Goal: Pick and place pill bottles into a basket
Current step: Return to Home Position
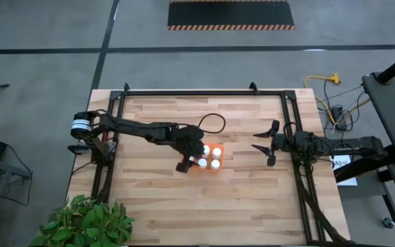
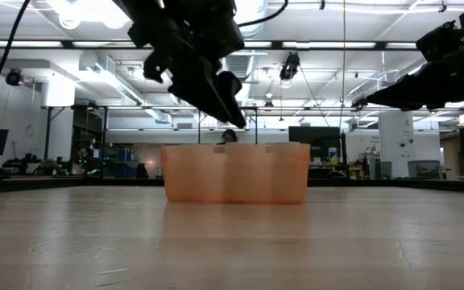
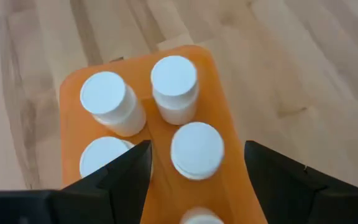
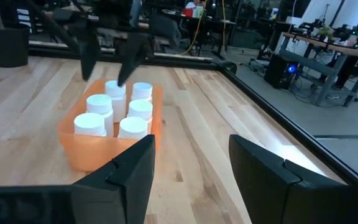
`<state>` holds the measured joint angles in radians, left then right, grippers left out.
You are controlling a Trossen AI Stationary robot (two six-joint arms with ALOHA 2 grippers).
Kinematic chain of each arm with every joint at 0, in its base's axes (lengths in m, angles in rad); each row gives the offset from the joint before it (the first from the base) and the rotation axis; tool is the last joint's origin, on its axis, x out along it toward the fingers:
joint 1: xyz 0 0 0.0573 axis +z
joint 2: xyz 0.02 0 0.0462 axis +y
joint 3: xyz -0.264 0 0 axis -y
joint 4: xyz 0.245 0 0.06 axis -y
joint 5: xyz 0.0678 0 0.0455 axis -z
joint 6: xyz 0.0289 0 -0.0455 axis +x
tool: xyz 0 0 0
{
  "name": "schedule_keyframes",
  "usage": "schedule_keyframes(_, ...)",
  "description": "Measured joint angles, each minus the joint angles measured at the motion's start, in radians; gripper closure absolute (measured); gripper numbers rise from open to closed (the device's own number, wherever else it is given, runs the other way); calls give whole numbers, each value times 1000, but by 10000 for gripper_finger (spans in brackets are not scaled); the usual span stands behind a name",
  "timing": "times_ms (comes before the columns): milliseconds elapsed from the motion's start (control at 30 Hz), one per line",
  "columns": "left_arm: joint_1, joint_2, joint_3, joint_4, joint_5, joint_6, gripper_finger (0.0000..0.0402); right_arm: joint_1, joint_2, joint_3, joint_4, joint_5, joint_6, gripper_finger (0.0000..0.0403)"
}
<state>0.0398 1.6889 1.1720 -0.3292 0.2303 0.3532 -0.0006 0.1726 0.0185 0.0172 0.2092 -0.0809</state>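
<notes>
Directly beneath the spread, empty fingers (image 3: 129,168) of the left gripper (image 3: 196,147), six small white cylindrical pill bottles (image 4: 140,109) with round white caps stand upright in two rows of three inside the shallow, bright orange rectangular basket (image 4: 82,155), filling it. These fingers hang above the caps at one end of the basket. Around the basket lies the pale wooden plank worktop (image 1: 184,206). Well apart from the basket, with bare planks between, the right gripper (image 1: 269,145) hovers with its own fingers wide open, holding nothing, pointed toward the basket.
</notes>
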Motion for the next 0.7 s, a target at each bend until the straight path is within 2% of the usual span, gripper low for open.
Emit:
schedule_keyframes(133, 24, -57, -26, -28, 13, -4, 164, 0, 0, 0, 0, 0, 1, 209)
schedule_keyframes(233, 40, -127, -102, 50, 38, -4, 164, 0, 1, 0, 0, -1, 1, 209)
schedule_keyframes(533, 131, -464, -544, 529, 51, -24, 164, 0, 8, 0, 9, -2, 0, 209)
schedule_keyframes(700, 146, -636, -741, 650, 52, -33, 164, 0, 8, 0, 9, -2, 1, 209)
